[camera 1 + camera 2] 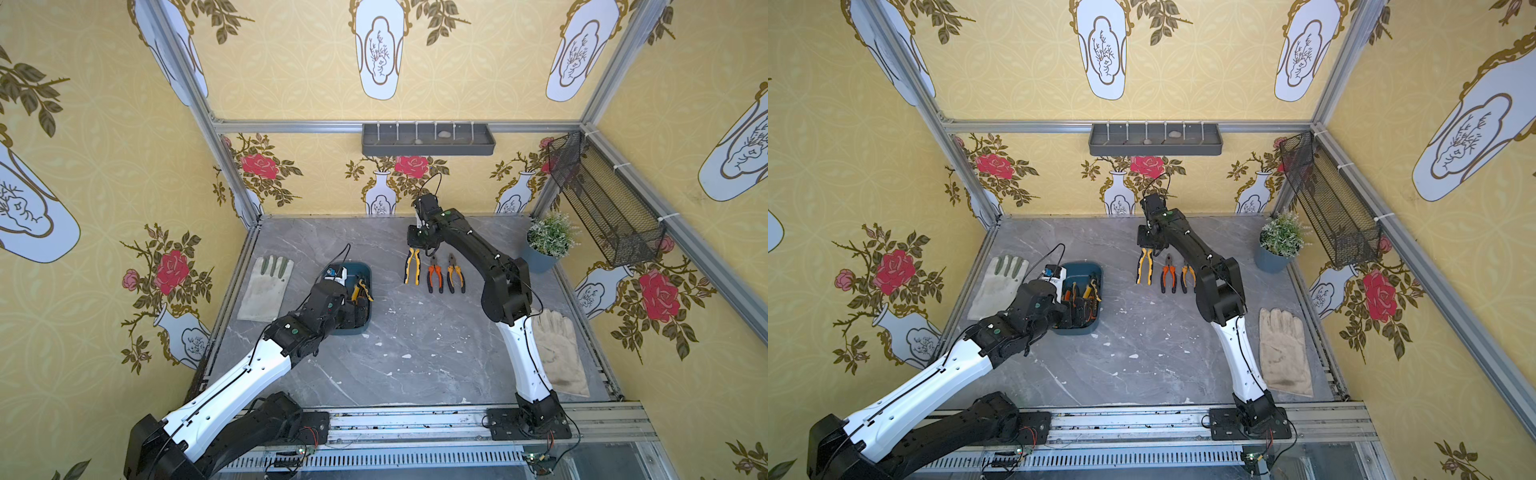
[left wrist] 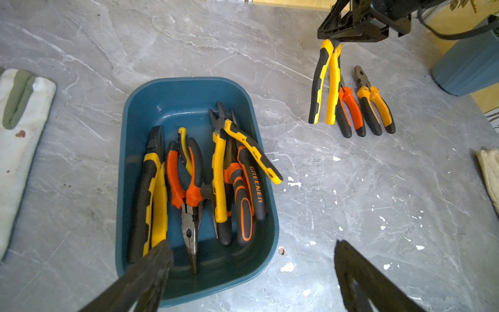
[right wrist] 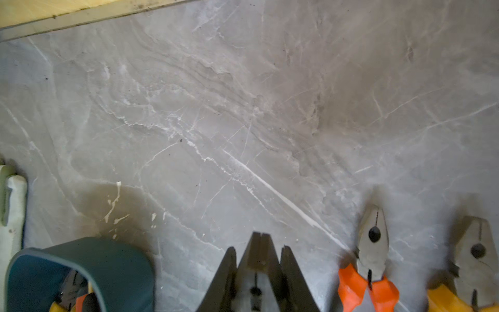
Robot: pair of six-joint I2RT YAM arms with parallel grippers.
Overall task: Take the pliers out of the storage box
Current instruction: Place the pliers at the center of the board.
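The right gripper (image 3: 259, 250), jaws pinching the yellow pliers' (image 2: 334, 89) head, lines it beside two laid-out pliers (image 2: 351, 108); the left gripper (image 2: 251, 243), jaws spread, hovers over the storage box (image 2: 172, 108), likely for another.

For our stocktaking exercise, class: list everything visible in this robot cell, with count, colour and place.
storage box: one, dark teal, table's left half.
boxed pliers: about six, yellow-black and orange-black, piled inside it.
laid-out pliers: two, orange-black and amber-black, right of box.
held pliers: one, yellow-black, in right end effector.
gloves: two, whitish left, beige right.
plant pot: one, blue, far right corner.
wall tray: one, grey, back wall.
mesh basket: one, black, right wall.
table: one, grey marble.
left end effector: open, over box.
right end effector: shut on held pliers.
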